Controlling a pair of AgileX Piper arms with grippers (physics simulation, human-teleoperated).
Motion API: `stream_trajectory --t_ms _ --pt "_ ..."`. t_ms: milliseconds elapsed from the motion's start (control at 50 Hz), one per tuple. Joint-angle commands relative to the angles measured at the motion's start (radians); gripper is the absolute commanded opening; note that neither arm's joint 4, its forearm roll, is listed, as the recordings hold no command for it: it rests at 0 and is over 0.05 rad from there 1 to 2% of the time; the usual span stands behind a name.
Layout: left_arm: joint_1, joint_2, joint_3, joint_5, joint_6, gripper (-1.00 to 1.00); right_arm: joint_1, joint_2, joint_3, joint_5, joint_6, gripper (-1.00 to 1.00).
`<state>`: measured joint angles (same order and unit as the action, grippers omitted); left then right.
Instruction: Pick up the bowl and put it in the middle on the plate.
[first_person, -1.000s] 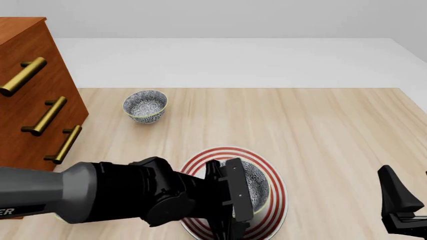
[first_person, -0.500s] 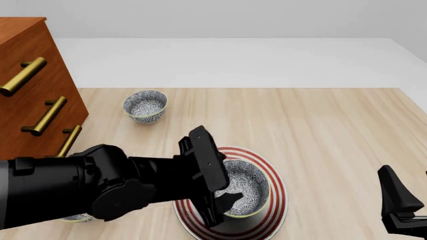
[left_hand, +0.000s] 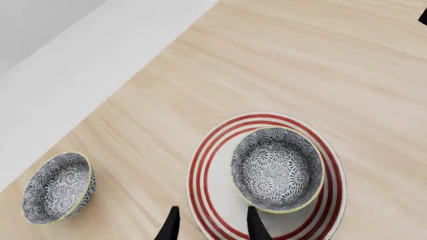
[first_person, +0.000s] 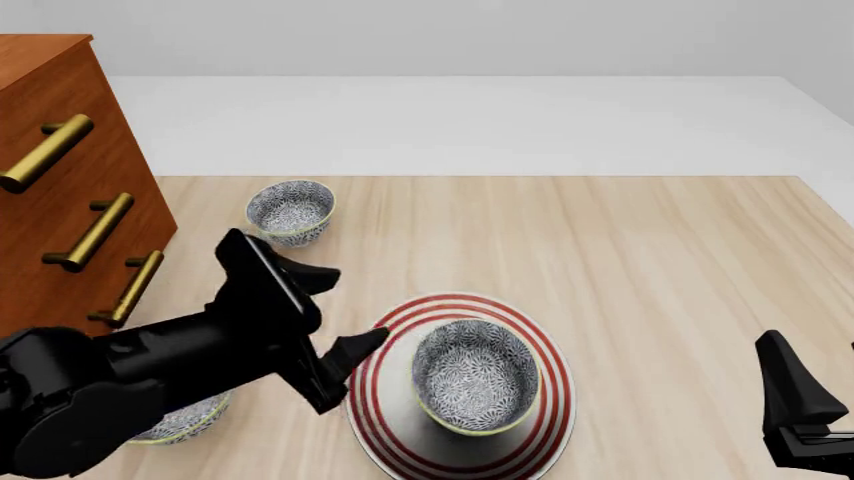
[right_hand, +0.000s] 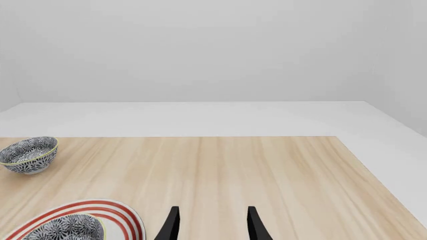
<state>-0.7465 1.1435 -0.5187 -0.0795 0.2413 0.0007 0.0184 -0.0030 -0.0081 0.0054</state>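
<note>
Presently: small floral blue-grey ceramic bowl (first_person: 475, 375) seated on large red-ringed white plate (first_person: 541, 435); left claw (first_person: 331, 310) released, empty. Risk: a careless retreat could clip the rim.

Wooden dresser (first_person: 60, 190) left; spare bowls (first_person: 290, 211), (first_person: 180, 420) on table (first_person: 641, 250).

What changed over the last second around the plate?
The left gripper has let go of the bowl and pulled back up and to the left, jaws open and empty. The bowl stays on the plate, roughly centred. The far bowl, the drawer unit and the right gripper have not moved.
</note>
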Motion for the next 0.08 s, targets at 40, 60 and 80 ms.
stream_trajectory --t_ms 40,60,80 --pt "0.125 -0.146 0.171 -0.085 -0.027 1.0 0.0 0.0 0.0 0.0 0.0 1.0" --pt "0.139 -0.173 0.175 -0.072 -0.051 1.0 0.0 0.0 0.0 0.0 0.0 1.0" --pt "0.15 -0.201 0.178 -0.054 -0.073 1.0 0.0 0.001 0.0 0.0 0.0 1.0"
